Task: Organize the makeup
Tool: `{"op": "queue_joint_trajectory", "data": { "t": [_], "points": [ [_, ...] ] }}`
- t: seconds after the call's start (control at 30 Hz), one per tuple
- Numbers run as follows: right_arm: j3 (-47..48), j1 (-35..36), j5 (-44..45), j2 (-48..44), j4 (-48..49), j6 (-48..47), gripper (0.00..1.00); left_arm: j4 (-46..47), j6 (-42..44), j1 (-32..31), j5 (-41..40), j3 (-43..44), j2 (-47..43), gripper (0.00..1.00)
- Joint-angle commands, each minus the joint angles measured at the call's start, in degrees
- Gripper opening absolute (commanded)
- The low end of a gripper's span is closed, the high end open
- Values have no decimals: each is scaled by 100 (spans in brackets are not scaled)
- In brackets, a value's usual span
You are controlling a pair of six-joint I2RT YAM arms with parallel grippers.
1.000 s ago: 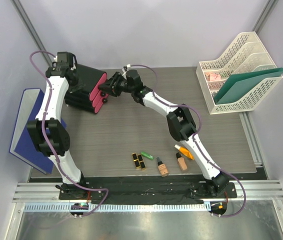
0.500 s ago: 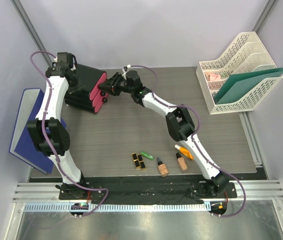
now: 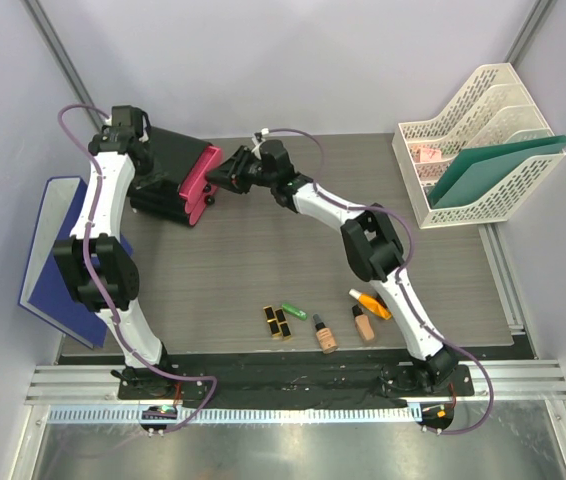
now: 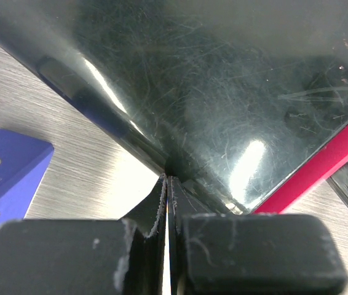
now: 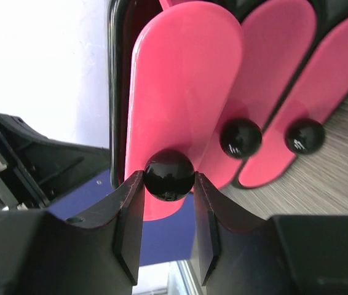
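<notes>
Currently pinching the black knob (image 5: 169,174) of one pink drawer (image 5: 186,74) with the right gripper (image 5: 168,182), at the far left. Pressing the fully closed left gripper (image 4: 166,190) against the black box (image 4: 223,92); noting lipsticks (image 3: 277,322), green tube (image 3: 294,311), two foundation bottles (image 3: 325,335) and orange tube (image 3: 370,303) lying at the near edge, well apart from it.

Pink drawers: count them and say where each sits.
3 drawers one above another in the black box: the top one, knob in the right gripper; a middle one; one below. More may be hidden.
</notes>
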Motion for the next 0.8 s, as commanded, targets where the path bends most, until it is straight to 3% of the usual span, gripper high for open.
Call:
{"op": "queue_joint_trajectory", "data": {
  "t": [0.0,0.33,0.77],
  "points": [
    [-510,-78,-61,-782,-144,-499,1,119,-50,38,102,-11,83,0],
    [-1513,-165,-35,-1495,-126,-764,1,128,-41,47,111,-73,118,0],
    [-1970,-245,167,-1882,-530,-965,1,84,-50,47,163,-82,145,0]
  ]
}}
